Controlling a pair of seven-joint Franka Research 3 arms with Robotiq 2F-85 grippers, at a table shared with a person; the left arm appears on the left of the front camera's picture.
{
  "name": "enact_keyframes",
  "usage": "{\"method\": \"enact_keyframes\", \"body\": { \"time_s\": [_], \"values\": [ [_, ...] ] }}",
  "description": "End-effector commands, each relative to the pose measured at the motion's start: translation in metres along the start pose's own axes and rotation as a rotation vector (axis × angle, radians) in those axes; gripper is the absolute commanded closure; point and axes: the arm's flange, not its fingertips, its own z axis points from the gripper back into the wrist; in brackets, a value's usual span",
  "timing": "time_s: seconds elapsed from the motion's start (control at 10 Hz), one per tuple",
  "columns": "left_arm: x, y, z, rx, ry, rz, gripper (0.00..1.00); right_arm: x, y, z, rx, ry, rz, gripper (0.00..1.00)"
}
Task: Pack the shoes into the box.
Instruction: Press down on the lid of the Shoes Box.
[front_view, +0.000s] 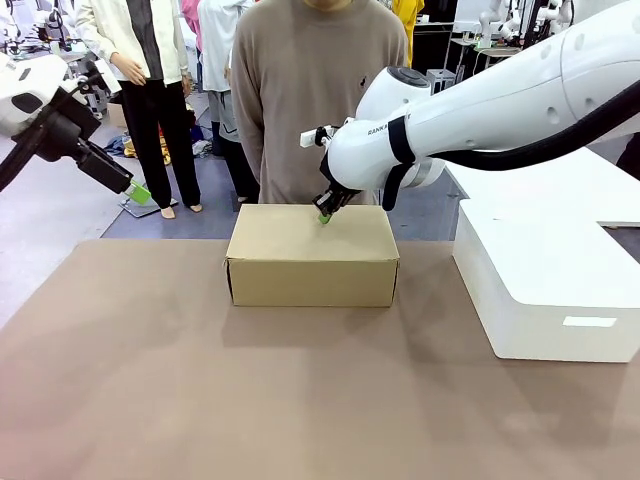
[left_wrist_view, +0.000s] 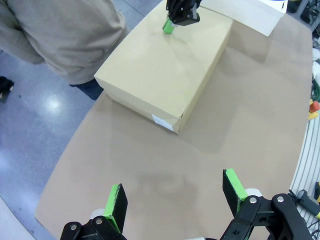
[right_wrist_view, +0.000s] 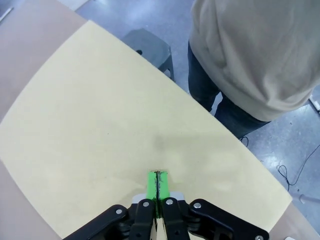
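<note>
The tan cardboard box (front_view: 311, 254) stands closed in the middle of the table, its flat lid (right_wrist_view: 115, 150) down. My right gripper (front_view: 324, 216) hovers just over the far edge of the lid with its green pads (right_wrist_view: 157, 186) pressed together and nothing between them; the same gripper (left_wrist_view: 170, 25) appears over the box (left_wrist_view: 167, 75) in the left wrist view. My left gripper (front_view: 137, 190) hangs high at the far left, off the table, and its fingers (left_wrist_view: 116, 206) stand wide apart with nothing held. The shoes are out of view.
A large smooth white box (front_view: 545, 290) sits on the table at the right. A person (front_view: 318, 95) in a beige top stands right behind the cardboard box at the far edge. Brown table surface (front_view: 300, 400) stretches in front of the box.
</note>
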Motion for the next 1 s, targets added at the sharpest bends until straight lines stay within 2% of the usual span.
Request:
{"method": "enact_keyframes", "body": {
  "time_s": [0.0, 0.2, 0.5, 0.9],
  "values": [
    [0.000, 0.002, 0.001, 0.002, 0.005, 0.006, 0.00, 0.003, 0.006, -0.006, -0.008, 0.035, -0.019, 1.00],
    [0.000, 0.002, 0.001, 0.002, 0.005, 0.006, 0.00, 0.003, 0.008, -0.001, 0.000, 0.037, -0.012, 1.00],
    [0.000, 0.002, 0.001, 0.002, 0.005, 0.006, 0.00, 0.009, 0.010, 0.049, 0.013, -0.024, 0.004, 1.00],
    [0.000, 0.002, 0.001, 0.002, 0.005, 0.006, 0.00, -0.010, 0.024, 0.086, 0.056, -0.023, 0.043, 1.00]
  ]
}}
